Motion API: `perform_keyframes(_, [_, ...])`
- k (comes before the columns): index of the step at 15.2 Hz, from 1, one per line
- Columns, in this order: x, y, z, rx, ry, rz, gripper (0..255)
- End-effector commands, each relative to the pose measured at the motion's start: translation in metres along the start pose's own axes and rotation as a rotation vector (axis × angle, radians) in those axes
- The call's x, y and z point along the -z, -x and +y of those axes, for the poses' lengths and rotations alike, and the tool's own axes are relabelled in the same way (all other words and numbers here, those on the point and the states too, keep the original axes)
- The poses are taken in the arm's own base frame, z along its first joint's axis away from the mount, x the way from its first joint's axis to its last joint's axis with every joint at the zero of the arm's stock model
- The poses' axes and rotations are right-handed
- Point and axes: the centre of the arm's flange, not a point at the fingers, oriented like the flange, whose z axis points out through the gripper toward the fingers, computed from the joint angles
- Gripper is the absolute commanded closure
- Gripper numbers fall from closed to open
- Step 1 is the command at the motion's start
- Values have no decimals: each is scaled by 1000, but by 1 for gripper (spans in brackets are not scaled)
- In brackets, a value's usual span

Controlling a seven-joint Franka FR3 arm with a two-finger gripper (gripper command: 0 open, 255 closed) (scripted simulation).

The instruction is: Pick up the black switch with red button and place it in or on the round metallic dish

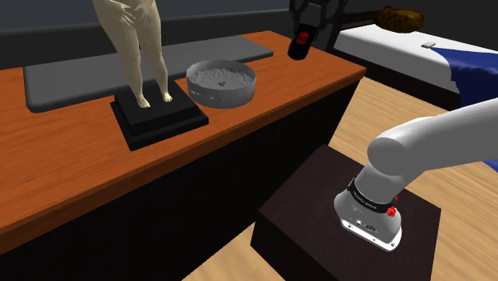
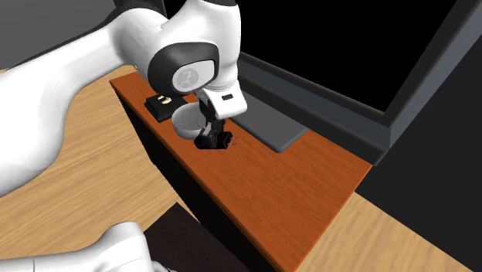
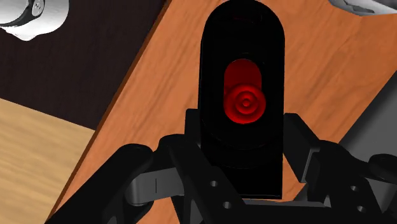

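Shoulder view: the end effector clasped the black switch, seemingly clear of the surface; the round grey dish lay toward that view's upper middle.

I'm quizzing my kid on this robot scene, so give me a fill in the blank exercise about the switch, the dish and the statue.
1. The gripper is shut on the ____.
2. The switch has a ____ button.
3. The statue stands on a ____ base.
4. The dish rests on the ____, beside the statue.
Missing words: switch; red; black; table.
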Motion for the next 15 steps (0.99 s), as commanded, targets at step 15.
perform_keyframes(15, [-29,143,-151,-1,-1,-1,255])
